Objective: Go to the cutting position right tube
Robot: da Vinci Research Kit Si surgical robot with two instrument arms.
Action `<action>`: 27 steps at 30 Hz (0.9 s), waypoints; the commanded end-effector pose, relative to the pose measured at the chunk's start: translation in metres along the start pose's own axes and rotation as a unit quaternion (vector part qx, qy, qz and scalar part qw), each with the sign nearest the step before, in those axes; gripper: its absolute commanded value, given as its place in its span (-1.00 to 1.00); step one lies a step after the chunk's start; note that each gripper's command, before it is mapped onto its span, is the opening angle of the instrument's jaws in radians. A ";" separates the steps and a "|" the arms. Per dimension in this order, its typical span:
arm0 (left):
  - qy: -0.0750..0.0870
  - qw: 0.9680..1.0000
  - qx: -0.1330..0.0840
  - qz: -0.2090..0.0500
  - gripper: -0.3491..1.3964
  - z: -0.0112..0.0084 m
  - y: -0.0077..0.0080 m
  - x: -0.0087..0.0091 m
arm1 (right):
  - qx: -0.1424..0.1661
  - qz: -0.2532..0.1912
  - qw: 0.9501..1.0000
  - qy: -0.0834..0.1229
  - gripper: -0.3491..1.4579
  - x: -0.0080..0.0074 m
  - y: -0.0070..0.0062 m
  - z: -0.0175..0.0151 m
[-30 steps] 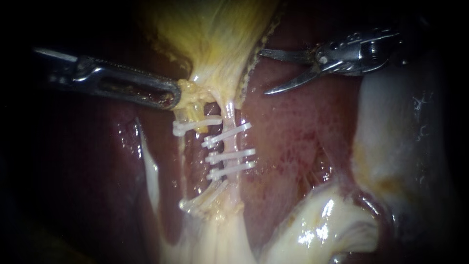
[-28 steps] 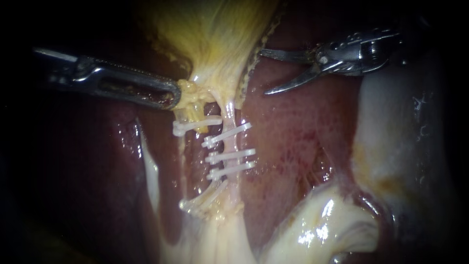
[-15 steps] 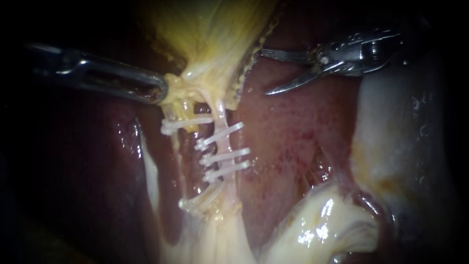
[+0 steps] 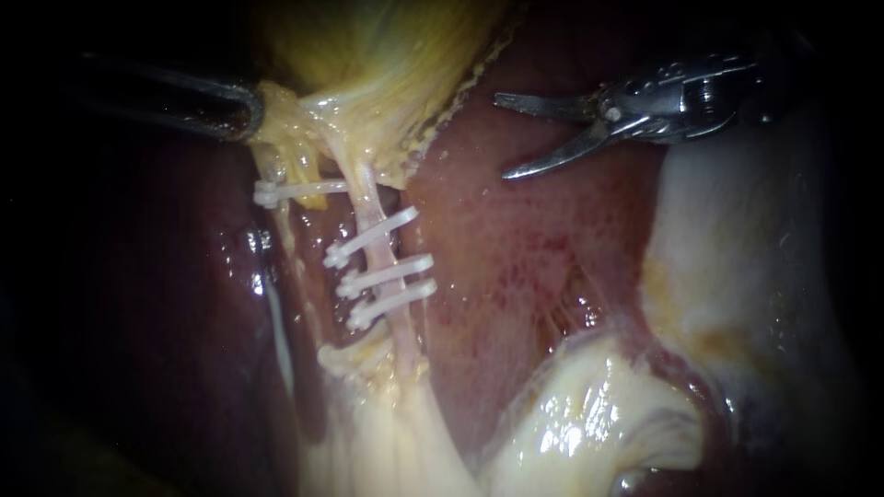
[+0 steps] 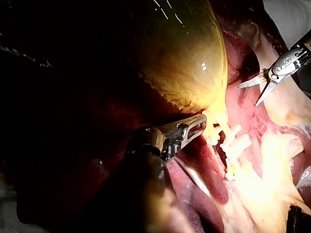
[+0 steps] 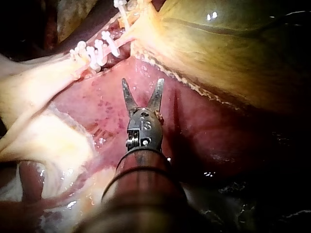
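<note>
Right tool [image 4: 502, 136] hangs over the liver [image 4: 525, 248] with its blades spread, well apart from the right tube [image 4: 368, 198]. Left tool [image 4: 241, 109] pinches the gallbladder [image 4: 387, 55] tight.

Bare liver [image 4: 525, 248] lies open up to the right tube [image 4: 368, 198] (gallbladder [image 4: 387, 55] overhangs).

Bright centre, dark edges, wet glare

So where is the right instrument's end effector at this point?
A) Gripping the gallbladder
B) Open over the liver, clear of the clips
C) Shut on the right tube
B: the right instrument's end effector shows a gap and sits over bare liver, apart from the clips.
</note>
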 end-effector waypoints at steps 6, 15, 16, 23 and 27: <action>0.000 1.000 -0.001 0.000 -1.00 0.0002 0.0000 0.0001 | 0.045 0.027 0.999 0.009 0.94 0.0005 -0.0008 0.0000; -0.001 1.000 -0.002 0.000 -1.00 0.0004 -0.0002 0.0003 | 0.090 0.105 0.990 -0.021 0.90 0.0001 -0.0034 0.0015; -0.001 1.000 -0.003 0.000 -1.00 0.0004 -0.0002 0.0003 | 0.096 0.113 0.989 -0.023 0.90 -0.0001 -0.0037 0.0017; -0.002 1.000 -0.005 0.000 -1.00 0.0005 -0.0004 0.0004 | 0.127 0.161 0.977 -0.057 0.86 -0.0013 -0.0057 0.0037; -0.002 1.000 -0.004 0.000 -1.00 0.0006 -0.0004 0.0005 | 0.143 0.195 0.968 -0.073 0.84 -0.0020 -0.0064 0.0044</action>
